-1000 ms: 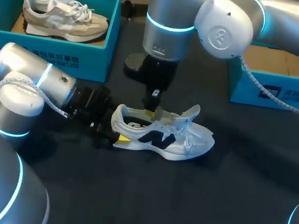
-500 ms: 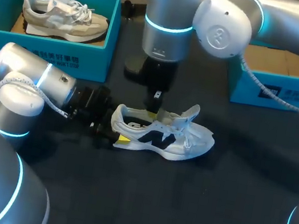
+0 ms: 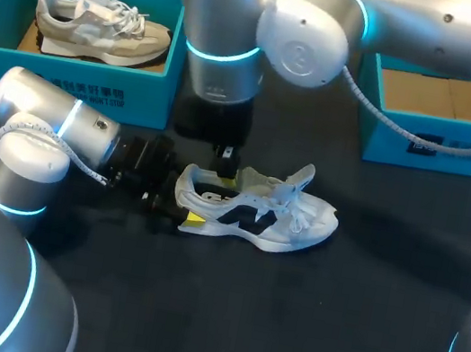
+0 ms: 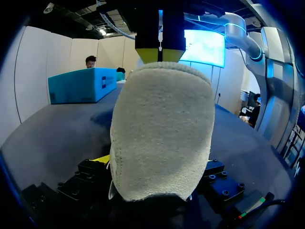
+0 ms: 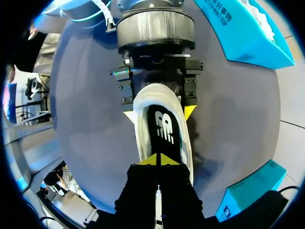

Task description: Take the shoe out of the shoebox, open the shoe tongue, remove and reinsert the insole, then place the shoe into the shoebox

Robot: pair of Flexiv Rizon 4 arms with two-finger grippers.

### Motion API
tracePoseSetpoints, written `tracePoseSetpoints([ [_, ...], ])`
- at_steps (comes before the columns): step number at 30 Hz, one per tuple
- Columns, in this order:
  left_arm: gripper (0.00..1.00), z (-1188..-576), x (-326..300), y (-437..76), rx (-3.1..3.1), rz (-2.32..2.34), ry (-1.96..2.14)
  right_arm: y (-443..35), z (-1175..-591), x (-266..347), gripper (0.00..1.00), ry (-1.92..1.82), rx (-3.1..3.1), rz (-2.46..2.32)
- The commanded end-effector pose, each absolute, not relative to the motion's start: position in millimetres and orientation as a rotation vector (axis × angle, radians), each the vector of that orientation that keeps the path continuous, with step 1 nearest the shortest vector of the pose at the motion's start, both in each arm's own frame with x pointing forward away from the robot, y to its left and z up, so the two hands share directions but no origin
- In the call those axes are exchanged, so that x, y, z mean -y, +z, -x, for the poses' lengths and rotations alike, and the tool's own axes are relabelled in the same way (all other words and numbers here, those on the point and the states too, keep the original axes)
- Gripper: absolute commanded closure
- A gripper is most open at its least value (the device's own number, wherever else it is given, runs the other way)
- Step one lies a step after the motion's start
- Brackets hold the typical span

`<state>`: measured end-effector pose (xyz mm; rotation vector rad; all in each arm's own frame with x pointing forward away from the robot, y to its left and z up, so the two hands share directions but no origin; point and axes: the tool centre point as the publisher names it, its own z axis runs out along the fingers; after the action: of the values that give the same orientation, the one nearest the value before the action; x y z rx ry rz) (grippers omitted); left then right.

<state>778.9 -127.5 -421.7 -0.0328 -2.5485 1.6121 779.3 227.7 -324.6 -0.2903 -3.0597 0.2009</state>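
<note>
Shoe (image 3: 257, 209) sits on its sole on the table (image 3: 329, 320), heel clamped between the fingers of the left gripper (image 3: 178, 212), toe pointing away from it. Right gripper (image 5: 157, 160) hangs just over the heel opening, yellow tips pressed together above the insole (image 5: 164, 129). Teal shoebox (image 3: 161, 54) stands apart from both grippers, another shoe (image 3: 98, 24) inside

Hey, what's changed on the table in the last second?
The right arm swung toward the left arm's side, carrying the right gripper, fingers together, a little way along the white shoe opening toward the heel. The left gripper kept clamping the heel, and the shoe did not move.
</note>
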Motion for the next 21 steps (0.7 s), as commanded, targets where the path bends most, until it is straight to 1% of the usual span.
tracePoseSetpoints([
  [1, 1.0, -779.1, 128.3, -426.3, 2.552, 0.03, 1.61, -324.9, -781.0, -232.3, 1.0, 0.251, 3.052, 0.289],
  [10, 1.0, -779.1, 128.3, -426.3, 2.552, 0.03, 1.61, -324.9, -781.0, -232.3, 1.0, 0.251, 3.052, 0.289],
  [12, 1.0, -779.1, 128.3, -426.3, 2.552, 0.03, 1.61, -333.9, -779.5, -227.8, 1.0, 0.322, 3.029, 0.318],
  [21, 1.0, -779.1, 128.3, -426.3, 2.552, 0.03, 1.61, -358.2, -781.5, -218.1, 1.0, 0.254, 2.994, 0.32],
])
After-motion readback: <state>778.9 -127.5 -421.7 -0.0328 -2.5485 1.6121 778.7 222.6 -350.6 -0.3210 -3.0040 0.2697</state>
